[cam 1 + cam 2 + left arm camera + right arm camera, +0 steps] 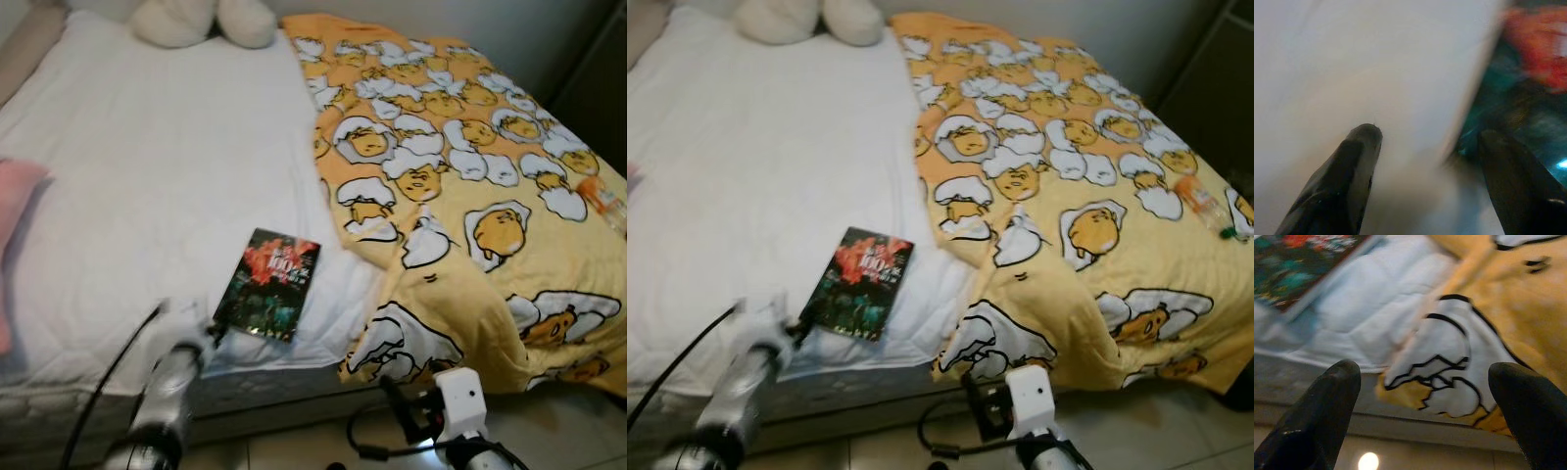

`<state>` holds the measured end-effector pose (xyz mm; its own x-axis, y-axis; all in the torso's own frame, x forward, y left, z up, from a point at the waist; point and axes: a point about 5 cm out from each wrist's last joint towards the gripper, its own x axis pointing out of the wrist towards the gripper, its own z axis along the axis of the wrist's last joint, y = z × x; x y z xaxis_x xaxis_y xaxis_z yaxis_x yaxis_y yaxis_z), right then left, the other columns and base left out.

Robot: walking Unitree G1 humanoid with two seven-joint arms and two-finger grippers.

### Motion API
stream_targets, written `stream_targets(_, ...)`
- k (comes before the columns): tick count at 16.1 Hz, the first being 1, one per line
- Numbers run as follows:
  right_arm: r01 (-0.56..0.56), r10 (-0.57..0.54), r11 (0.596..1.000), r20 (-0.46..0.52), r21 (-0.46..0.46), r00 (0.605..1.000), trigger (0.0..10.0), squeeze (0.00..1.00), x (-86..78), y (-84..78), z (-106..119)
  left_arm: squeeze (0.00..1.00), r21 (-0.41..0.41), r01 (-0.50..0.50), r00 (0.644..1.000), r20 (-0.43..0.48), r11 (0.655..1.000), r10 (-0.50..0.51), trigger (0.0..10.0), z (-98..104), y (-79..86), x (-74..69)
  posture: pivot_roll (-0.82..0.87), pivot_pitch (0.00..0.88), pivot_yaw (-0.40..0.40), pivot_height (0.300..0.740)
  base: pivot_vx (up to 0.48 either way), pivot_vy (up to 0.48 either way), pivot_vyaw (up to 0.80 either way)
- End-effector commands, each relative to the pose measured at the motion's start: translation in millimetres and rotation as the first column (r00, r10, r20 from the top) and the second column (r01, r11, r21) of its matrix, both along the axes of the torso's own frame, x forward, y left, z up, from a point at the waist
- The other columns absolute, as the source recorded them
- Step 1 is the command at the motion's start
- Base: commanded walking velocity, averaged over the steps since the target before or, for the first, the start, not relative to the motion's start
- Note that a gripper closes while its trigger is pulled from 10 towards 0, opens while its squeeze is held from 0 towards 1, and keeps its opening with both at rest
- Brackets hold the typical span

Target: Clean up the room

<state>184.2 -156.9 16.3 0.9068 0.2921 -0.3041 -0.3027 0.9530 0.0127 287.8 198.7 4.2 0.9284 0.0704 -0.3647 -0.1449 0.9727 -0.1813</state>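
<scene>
— Two fabrics cover the bed point(147, 176): a plain white quilted sheet and a soft yellow blanket point(470, 196) printed with cartoon egg figures, rumpled and hanging over the bed's near edge.

— And the book point(267, 284)?

— Flat, rectangular, glossy dark cover with a red burst and teal patches. It lies face up on the white sheet, close to the bed's near edge, just beside the blanket's fold. Its long axis runs from the near edge up toward the head of the bed, tilted slightly toward the blanket.

— Where is the left gripper point(1425, 161)?

— At the book's near corner, on the side away from the blanket. Its fingers point(1354, 166) stand apart, one over the sheet, the other over the cover; blur hides whether they touch.

— The right gripper point(1422, 401)?

— Low, before the hanging blanket edge, fingers point(1327, 401) spread wide, gripping nothing.

— Anything else near the book?

— Well beyond it, a fluffy cream plush point(201, 20) at the head of the bed; off to the left, a pink pillow point(15, 196); to the right, a small orange bottle point(1203, 206) on the blanket. Pale tile floor point(558, 431) below.
</scene>
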Motion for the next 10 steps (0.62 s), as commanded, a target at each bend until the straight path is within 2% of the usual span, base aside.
stream_targets(1,-0.017,0.017,1.0,-0.028,-0.004,0.999,10.0,0.0,-3.0,-4.8,-2,0.0,-0.126,-0.01,0.998,-0.057,0.992,0.003,10.0,-15,-14.8,-11.4,0.07,0.191,-0.145,0.74,0.0,0.0,0.0)
stream_targets(3,-0.039,0.039,0.999,-0.034,-0.007,0.999,10.0,0.0,-0.6,-4.1,-2,0.0,-0.212,-0.051,0.998,-0.056,0.976,0.039,10.0,-18,-21.3,-13.9,0.08,0.193,-0.161,0.74,0.0,0.0,0.0)
stream_targets(4,-0.045,0.044,0.999,-0.035,-0.008,0.998,10.0,0.0,1.6,-4.8,-1,0.0,-0.3,-0.071,0.997,-0.021,0.951,0.068,10.0,-13,-25.5,-9.6,0.08,0.192,-0.167,0.74,0.0,0.0,0.0)
stream_targets(6,-0.055,0.055,0.998,-0.037,-0.011,0.998,10.0,0.0,2.7,-5.8,0,0.0,-0.376,-0.075,0.995,0.031,0.924,0.094,10.0,-4,-27.6,-6.2,0.08,0.194,-0.171,0.74,0.0,0.0,0.0)
stream_targets(8,-0.059,0.058,0.998,-0.046,-0.016,0.997,10.0,0.0,-0.6,-8.6,-1,0.0,-0.277,-0.055,0.989,0.116,0.959,0.09,10.0,13,-22.0,-6.9,0.08,0.197,-0.166,0.74,0.0,0.0,0.0)
stream_targets(9,-0.058,0.057,0.998,-0.054,-0.017,0.997,10.0,0.0,-2.5,-9.2,-3,0.0,-0.335,-0.141,0.979,0.09,0.932,0.181,10.0,14,-18.8,-9.7,0.08,0.196,-0.165,0.74,0.0,0.0,0.0)
stream_targets(10,-0.06,0.059,0.998,-0.065,-0.015,0.996,10.0,0.0,-4.6,-8.4,-5,0.0,-0.391,-0.147,0.98,0.066,0.909,0.187,10.0,15,-28.7,-15.9,0.09,0.2,-0.157,0.74,0.0,0.0,0.0)
